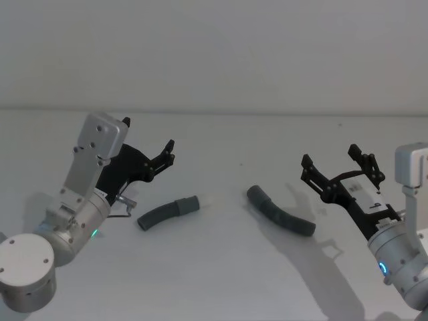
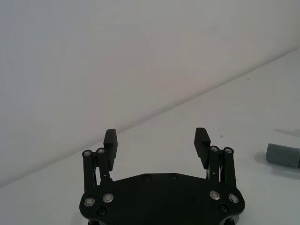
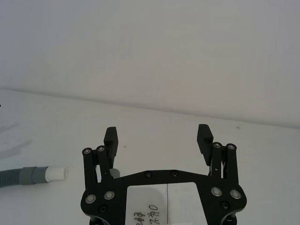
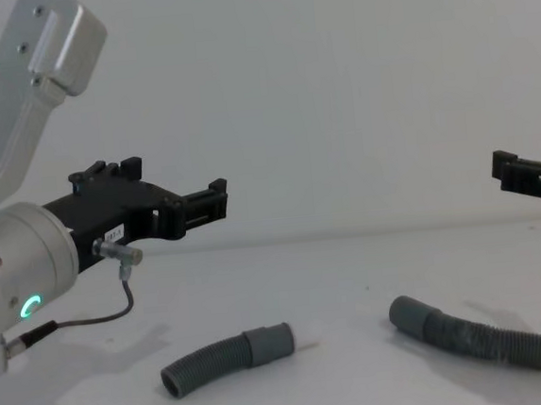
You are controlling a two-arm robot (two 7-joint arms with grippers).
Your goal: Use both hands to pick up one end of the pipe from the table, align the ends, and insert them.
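Two dark grey corrugated pipe pieces lie on the off-white table (image 1: 221, 281). The left piece (image 1: 167, 211) (image 4: 223, 358) ends in a grey cuff (image 3: 33, 175) with a white stub tip (image 3: 56, 173). The right piece (image 1: 281, 212) (image 4: 472, 336) has a plain cuff (image 1: 256, 194) (image 2: 282, 155); the two ends face each other across a gap. My left gripper (image 1: 167, 155) (image 2: 156, 140) (image 4: 215, 200) hovers open above and behind the left piece. My right gripper (image 1: 331, 159) (image 3: 157, 138) (image 4: 506, 168), which bears a white label, hovers open to the right of the right piece. Neither holds anything.
A thin cable (image 4: 118, 306) loops under my left wrist. A plain pale wall (image 1: 214, 53) stands behind the table's far edge. Bare table surface lies in front of the two pipe pieces.
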